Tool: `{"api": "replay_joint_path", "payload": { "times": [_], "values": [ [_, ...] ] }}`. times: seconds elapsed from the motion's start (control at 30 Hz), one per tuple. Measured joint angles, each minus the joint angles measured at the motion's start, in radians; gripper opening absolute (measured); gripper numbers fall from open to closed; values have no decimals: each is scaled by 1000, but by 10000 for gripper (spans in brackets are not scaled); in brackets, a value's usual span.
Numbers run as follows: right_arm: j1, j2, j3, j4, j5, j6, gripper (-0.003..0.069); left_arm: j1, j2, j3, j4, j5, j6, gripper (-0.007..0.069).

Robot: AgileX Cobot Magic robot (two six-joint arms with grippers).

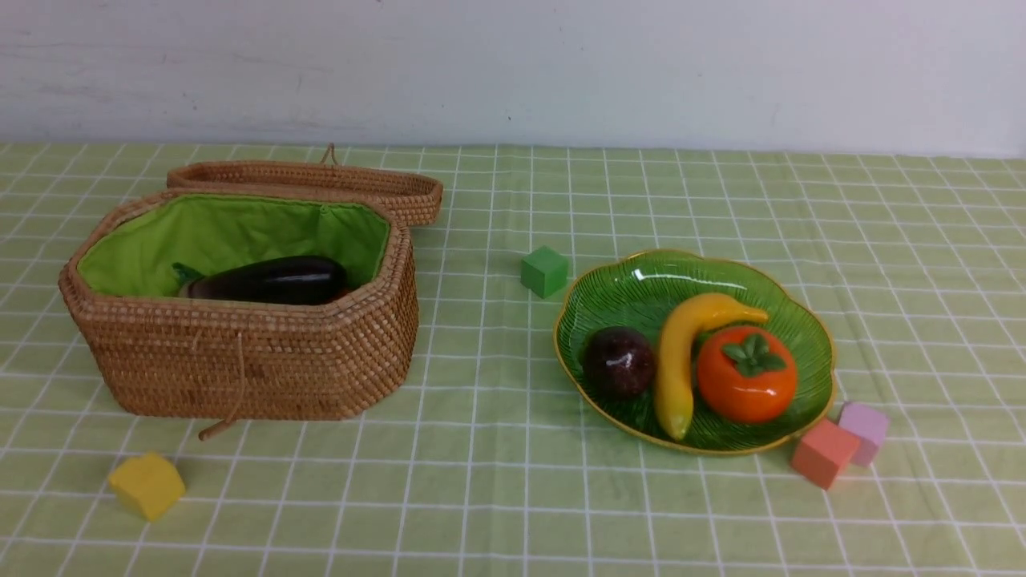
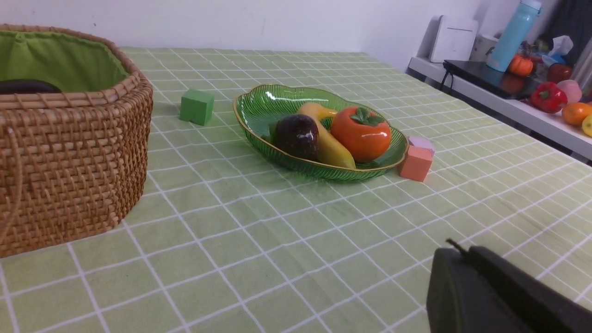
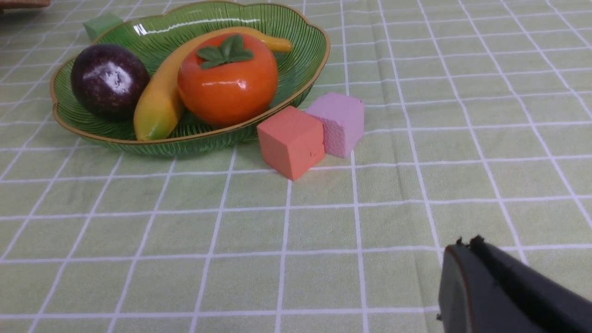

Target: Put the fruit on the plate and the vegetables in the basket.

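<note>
Surface: green checked tablecloth point(image 1: 497, 481) filling the front view, a pale wall across the top of the frame.
Plate: the green ribbed plate point(image 1: 641, 280) with a gold rim sits right of centre in the front view.
Fruit: banana point(image 1: 681, 361) lies down the middle of the plate, mangosteen point(image 1: 619, 362) touching its left side, persimmon point(image 1: 747, 373) against its right side.
Basket: the wicker basket point(image 1: 240, 361) stands at left of the frame, lid point(image 1: 321, 183) thrown back behind it, green lining showing.
Vegetables: the eggplant point(image 1: 272, 280) lies inside the basket; a sliver of orange-red shows beside it at the rim, perhaps the carrot; the radish I cannot make out, the basket wall hides the floor.
Cubes: green cube point(image 1: 544, 271) between basket and plate, orange cube point(image 1: 824, 452) and pink cube point(image 1: 864, 431) just beside the plate's lower right rim, yellow cube point(image 1: 147, 484) at lower left.
Step in hand: sorting looks finished; no fruit or vegetable lies loose on the cloth.
Next move: I judge nothing is left to carry; the arms need only keep off the plate and basket.
Left gripper point(image 2: 455, 252): only a dark tip at the lower right of its wrist view, well above bare cloth, closed and empty.
Right gripper point(image 3: 465, 247): likewise at the lower right of its wrist view, near the cubes but apart, closed on nothing.
Arms: neither shows in the front view.
</note>
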State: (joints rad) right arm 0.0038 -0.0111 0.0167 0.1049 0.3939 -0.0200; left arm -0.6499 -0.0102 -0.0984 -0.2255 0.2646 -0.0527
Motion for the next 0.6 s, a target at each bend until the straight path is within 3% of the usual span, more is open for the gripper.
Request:
{"api": "replay_joint_path", "payload": {
  "times": [0.37,0.47,0.57,0.6],
  "values": [
    [0,0,0,0,0,0,1,14,0,17,65,-71,2,-7],
    [0,0,0,0,0,0,3,101,0,45,75,-164,-25,-13],
    [0,0,0,0,0,0,7,281,0,75,73,-219,-79,-13],
    [0,0,0,0,0,0,8,293,0,79,72,-219,-82,-13]
  ]
}}
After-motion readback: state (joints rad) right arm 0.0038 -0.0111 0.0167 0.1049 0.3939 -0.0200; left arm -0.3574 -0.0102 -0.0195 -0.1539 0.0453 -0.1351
